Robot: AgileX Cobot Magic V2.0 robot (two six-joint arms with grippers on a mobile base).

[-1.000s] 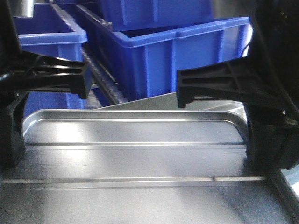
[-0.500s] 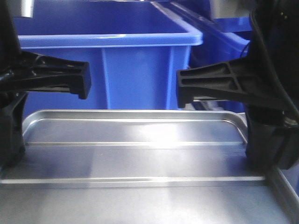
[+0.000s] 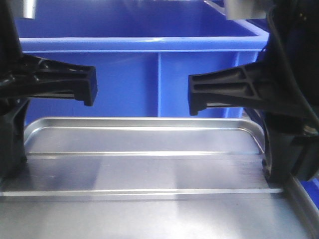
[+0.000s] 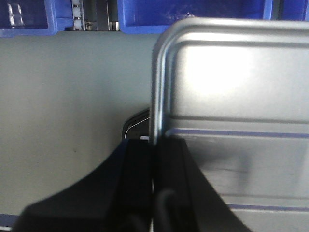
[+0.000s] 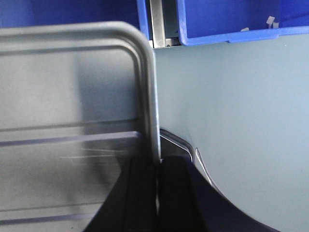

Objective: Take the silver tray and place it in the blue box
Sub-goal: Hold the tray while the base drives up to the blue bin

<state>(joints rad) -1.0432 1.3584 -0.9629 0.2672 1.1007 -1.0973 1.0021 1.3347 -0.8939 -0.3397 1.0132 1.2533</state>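
Note:
The silver tray [image 3: 144, 169] fills the lower front view, held level between both arms, its two long ridges showing. My left gripper [image 4: 153, 145] is shut on the tray's left rim [image 4: 157, 96]. My right gripper [image 5: 157, 162] is shut on the tray's right rim [image 5: 150, 96]. The blue box [image 3: 149, 74] stands straight ahead beyond the tray's far edge, its ribbed side wall and rolled rim facing me. Its inside shows only as a strip above the rim. In the front view both arms [image 3: 45, 82] [image 3: 249, 89] frame the tray.
A pale grey floor [image 4: 72, 111] lies below the tray in both wrist views. More blue crates [image 5: 227, 19] and a roller rail [image 4: 94, 14] run along the far side. A second blue crate edge [image 3: 239, 20] shows at the upper right.
The scene behind the tray has shifted: the stacked crates and roller rail have slid out of view and one blue box now stands square in front. Both grippers keep hold of the tray.

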